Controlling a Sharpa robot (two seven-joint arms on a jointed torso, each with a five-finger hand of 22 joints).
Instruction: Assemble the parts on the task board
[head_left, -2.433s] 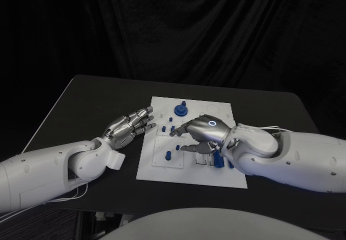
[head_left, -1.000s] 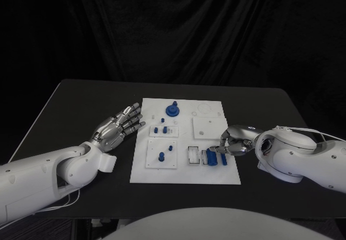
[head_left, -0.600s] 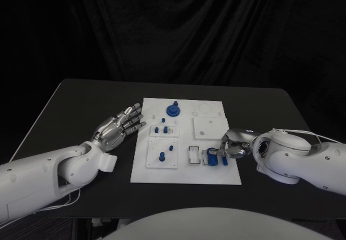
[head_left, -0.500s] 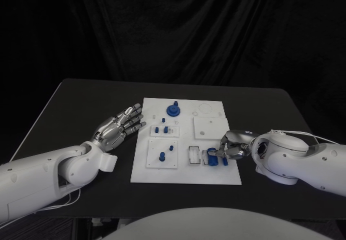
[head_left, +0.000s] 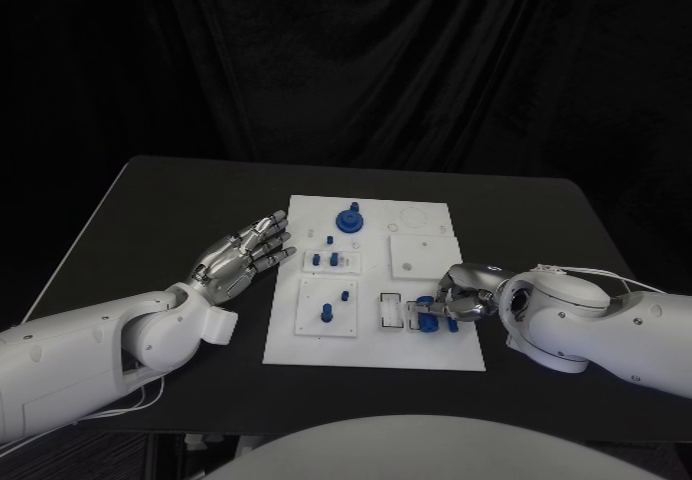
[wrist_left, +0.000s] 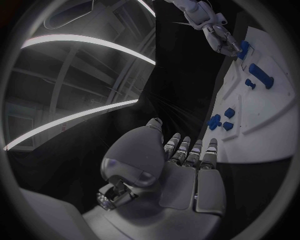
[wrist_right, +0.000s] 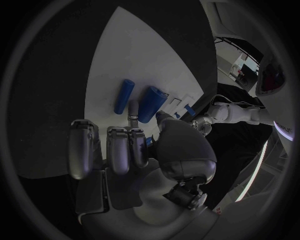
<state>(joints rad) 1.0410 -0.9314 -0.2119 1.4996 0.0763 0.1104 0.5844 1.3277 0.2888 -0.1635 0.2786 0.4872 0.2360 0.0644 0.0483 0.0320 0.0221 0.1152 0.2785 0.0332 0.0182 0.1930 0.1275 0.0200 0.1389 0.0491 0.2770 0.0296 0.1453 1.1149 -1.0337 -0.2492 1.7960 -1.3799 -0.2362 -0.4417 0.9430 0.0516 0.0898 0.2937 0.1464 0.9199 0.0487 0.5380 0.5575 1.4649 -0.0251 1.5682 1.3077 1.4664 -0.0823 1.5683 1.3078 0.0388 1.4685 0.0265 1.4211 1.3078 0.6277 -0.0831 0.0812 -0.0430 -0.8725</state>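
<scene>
R robot hand (head_left: 459, 290) sits at board (head_left: 372, 345) edge, fingers curled by two blue pegs (wrist_right: 140, 102); can't tell if it grips one. L robot hand (head_left: 242, 255) open, beside board. Step: peg pickup. Next needs firm pinch, then release.

This looks like a robotics lab or test cell set up for recording. A matte black rectangular surface (head_left: 173, 210) stands before a black cloth curtain (head_left: 361, 80) that closes off the whole background. On it lies a white flat plastic task board (head_left: 433, 355) with small blue plastic parts (head_left: 348, 218), a bench fixture rather than household ware. Overhead, long bright strip lights (wrist_left: 87, 42) curve across a dark ceiling.
</scene>
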